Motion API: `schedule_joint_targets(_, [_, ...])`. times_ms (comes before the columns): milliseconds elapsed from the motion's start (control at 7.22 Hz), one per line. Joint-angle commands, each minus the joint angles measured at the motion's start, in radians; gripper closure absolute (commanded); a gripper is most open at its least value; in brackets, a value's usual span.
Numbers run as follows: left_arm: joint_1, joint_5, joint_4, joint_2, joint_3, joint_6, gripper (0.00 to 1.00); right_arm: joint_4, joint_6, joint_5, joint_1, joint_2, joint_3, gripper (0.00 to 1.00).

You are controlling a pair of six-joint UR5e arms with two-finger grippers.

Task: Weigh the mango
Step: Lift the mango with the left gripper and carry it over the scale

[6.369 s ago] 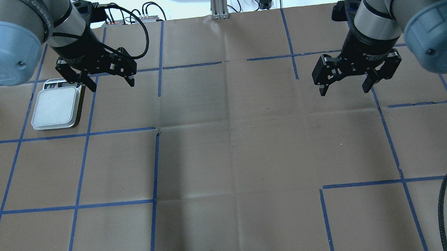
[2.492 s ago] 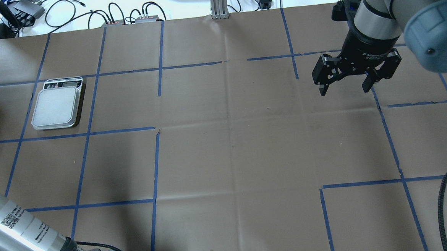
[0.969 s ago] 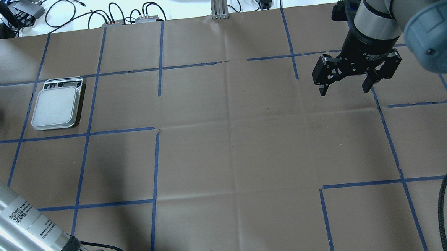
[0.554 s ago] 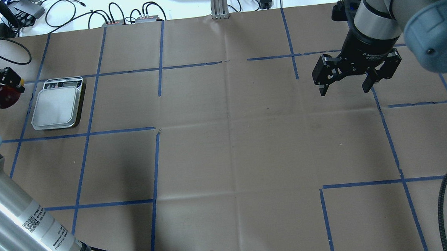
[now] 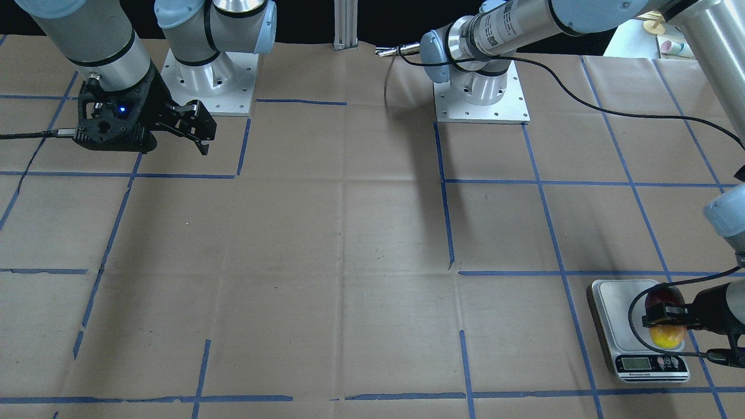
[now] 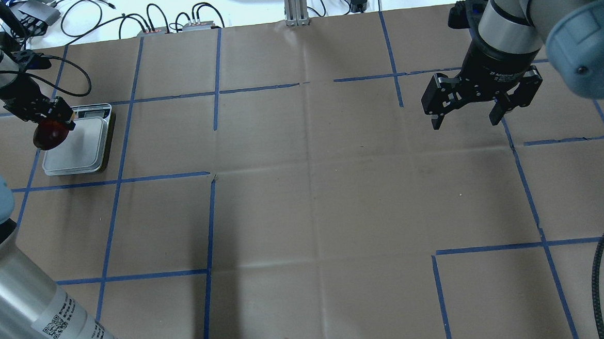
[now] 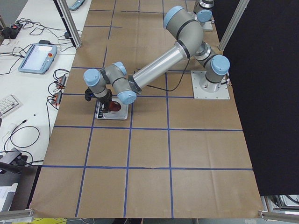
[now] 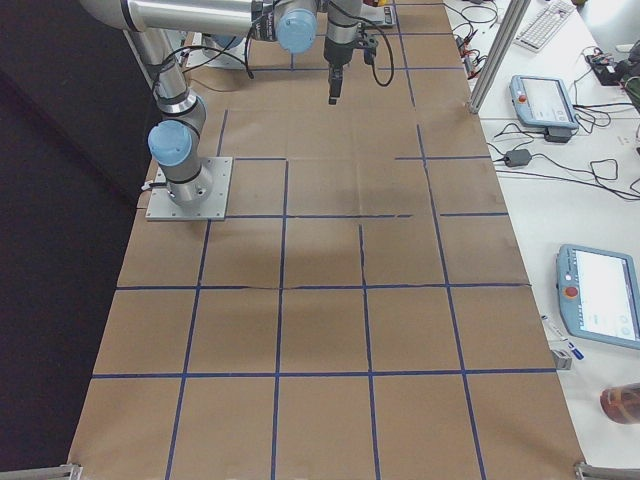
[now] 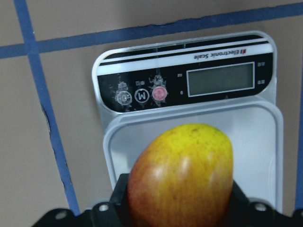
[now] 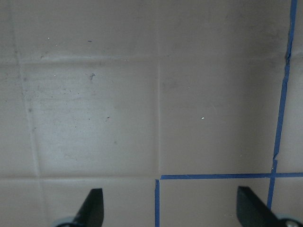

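The mango (image 6: 48, 139), dark red fading to yellow, is held in my left gripper (image 6: 49, 126), which is shut on it. It hangs over the left part of the white plate of the small electronic scale (image 6: 81, 150). I cannot tell whether the fruit touches the plate. The left wrist view shows the mango (image 9: 182, 175) close up above the scale's plate (image 9: 265, 137), with the blank display beyond it. In the front view the mango (image 5: 666, 336) sits over the scale (image 5: 614, 302). My right gripper (image 6: 465, 119) is open and empty, hovering above bare paper at the far right.
Brown paper with a blue tape grid covers the table. Cables and small boxes (image 6: 170, 21) lie beyond the far edge, beside an aluminium post (image 6: 296, 4). The two arm bases (image 5: 480, 93) stand on the robot's side. My left arm's long link (image 6: 30, 307) crosses the near left corner.
My left gripper has carried the mango from the table's far left edge rightward to over the scale. The right arm has not moved.
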Motion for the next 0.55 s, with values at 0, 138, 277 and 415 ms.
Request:
schedule_joint_targets(0, [-0.008, -0.001, 0.02, 0.004, -0.032, -0.014, 0.89, 0.0, 0.0, 0.0, 0.0, 0.0, 0.0, 0.0])
schedule_joint_targets(138, [-0.01, -0.001, 0.021, 0.004, -0.032, -0.018, 0.69, 0.0, 0.0, 0.0, 0.0, 0.0, 0.0, 0.0])
schedule_joint_targets(277, [-0.01, -0.003, 0.021, 0.002, -0.034, -0.03, 0.38, 0.0, 0.0, 0.0, 0.0, 0.0, 0.0, 0.0])
schedule_joint_targets(415, [-0.01, -0.004, 0.021, 0.002, -0.035, -0.041, 0.24, 0.0, 0.0, 0.0, 0.0, 0.0, 0.0, 0.0])
